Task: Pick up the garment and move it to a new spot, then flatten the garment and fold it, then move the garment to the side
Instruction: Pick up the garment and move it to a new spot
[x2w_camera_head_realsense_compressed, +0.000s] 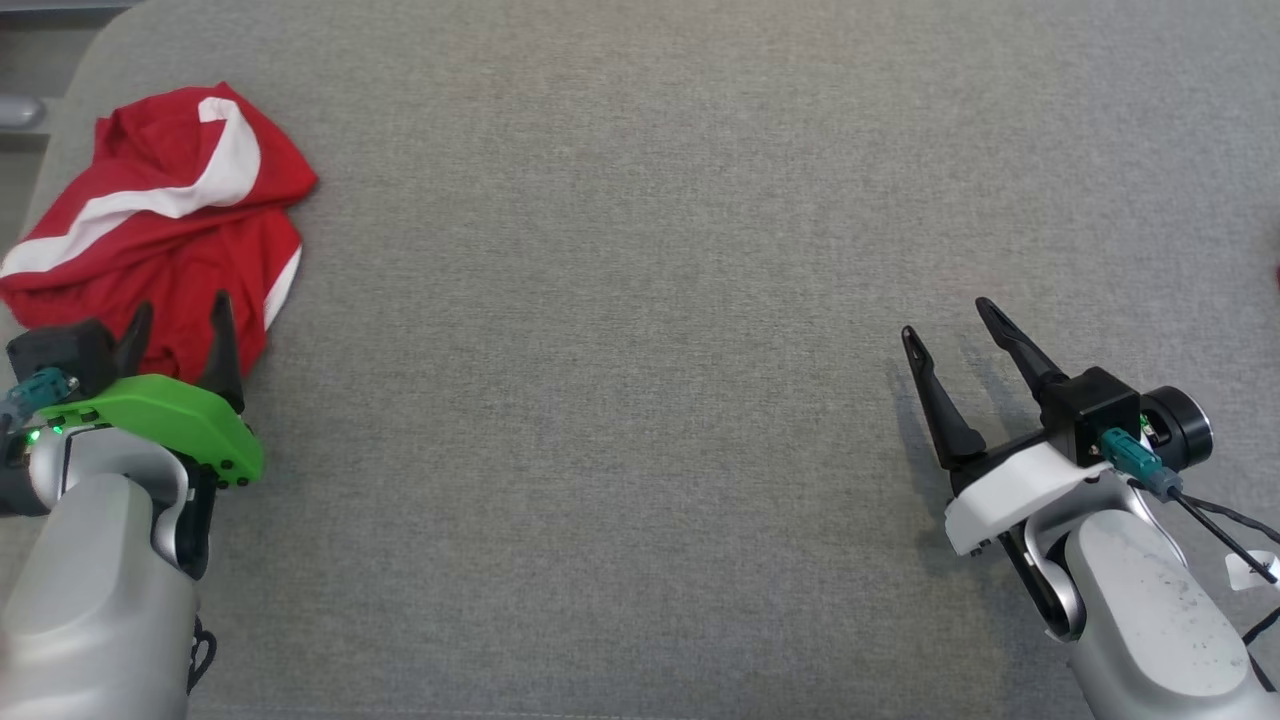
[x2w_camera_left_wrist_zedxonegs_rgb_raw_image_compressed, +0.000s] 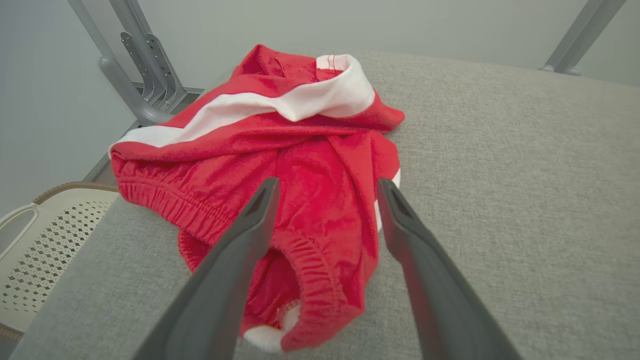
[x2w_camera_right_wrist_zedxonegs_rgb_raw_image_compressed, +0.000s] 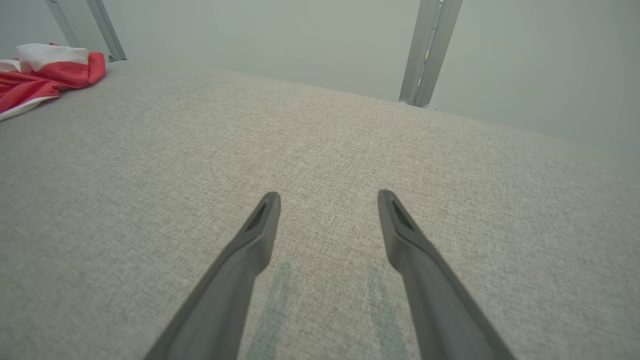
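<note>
The garment (x2w_camera_head_realsense_compressed: 170, 225) is a crumpled red piece with white stripes and an elastic waistband, lying at the far left of the grey cushioned surface (x2w_camera_head_realsense_compressed: 640, 300). My left gripper (x2w_camera_head_realsense_compressed: 182, 318) hovers over its near edge, open, with the red cloth (x2w_camera_left_wrist_zedxonegs_rgb_raw_image_compressed: 320, 165) seen between and beyond the two fingers but not pinched. My right gripper (x2w_camera_head_realsense_compressed: 945, 318) stands open at the lower right above bare grey fabric, nothing between its fingers (x2w_camera_right_wrist_zedxonegs_rgb_raw_image_compressed: 260, 230). From the right wrist the garment (x2w_camera_right_wrist_zedxonegs_rgb_raw_image_compressed: 45, 75) shows far off at the upper left.
A pale perforated basket (x2w_camera_left_wrist_zedxonegs_rgb_raw_image_compressed: 45, 235) sits beside the cushion's left edge, below the garment. Grey metal frame struts (x2w_camera_left_wrist_zedxonegs_rgb_raw_image_compressed: 135, 65) rise behind the surface, and another strut (x2w_camera_right_wrist_zedxonegs_rgb_raw_image_compressed: 425, 55) stands at the far edge. Bare grey surface stretches between the grippers.
</note>
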